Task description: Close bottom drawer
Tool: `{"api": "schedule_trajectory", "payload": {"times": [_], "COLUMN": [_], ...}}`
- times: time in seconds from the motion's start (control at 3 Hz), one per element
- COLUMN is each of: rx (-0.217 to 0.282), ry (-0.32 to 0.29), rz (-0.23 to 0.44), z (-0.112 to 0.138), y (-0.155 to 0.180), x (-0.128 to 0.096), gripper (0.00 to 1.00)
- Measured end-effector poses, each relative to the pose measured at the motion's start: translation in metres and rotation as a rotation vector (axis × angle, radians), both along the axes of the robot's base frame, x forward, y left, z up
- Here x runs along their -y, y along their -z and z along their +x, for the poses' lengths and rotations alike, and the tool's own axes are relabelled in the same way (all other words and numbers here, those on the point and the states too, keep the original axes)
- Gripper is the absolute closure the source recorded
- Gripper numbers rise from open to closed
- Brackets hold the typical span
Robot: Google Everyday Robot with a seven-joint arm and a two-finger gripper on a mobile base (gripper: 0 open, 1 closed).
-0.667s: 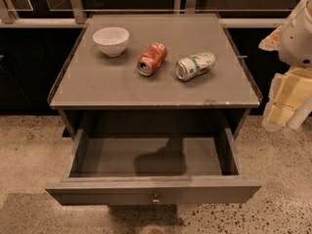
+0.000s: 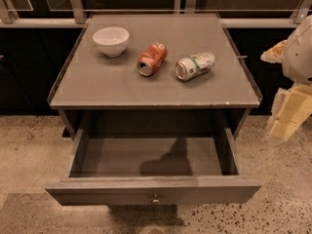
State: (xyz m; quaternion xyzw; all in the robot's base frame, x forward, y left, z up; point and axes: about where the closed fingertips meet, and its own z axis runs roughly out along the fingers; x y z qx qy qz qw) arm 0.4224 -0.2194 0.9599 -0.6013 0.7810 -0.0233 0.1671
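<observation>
A grey wooden drawer (image 2: 151, 191) stands pulled far out of the grey cabinet, toward the camera. Its flat front has one small round metal knob (image 2: 155, 198) at the centre. The inside (image 2: 122, 157) holds nothing but a dark shadow. No other drawer fronts show. My gripper (image 2: 288, 113) is the cream and white assembly at the right edge. It hangs in the air beside the cabinet's right side, apart from the drawer and well above its open box.
On the cabinet top (image 2: 97, 87) stand a white bowl (image 2: 111, 40), an orange can (image 2: 152, 58) on its side and a silver-green can (image 2: 195, 65) on its side. Dark panels and a metal rail (image 2: 75, 4) run behind. The floor (image 2: 29, 145) is speckled stone.
The gripper assembly at the right edge sits slightly lower than before. The drawer, bowl and cans have not moved.
</observation>
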Motion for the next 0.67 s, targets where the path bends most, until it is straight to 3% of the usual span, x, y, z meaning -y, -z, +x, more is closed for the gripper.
{"api": "schedule_trajectory", "payload": {"times": [0.67], "rx": [0.041], "ry": [0.009], "rz": [0.069], "z": [-0.027], "y": [0.013], "x": [-0.001], "gripper": [0.0]}}
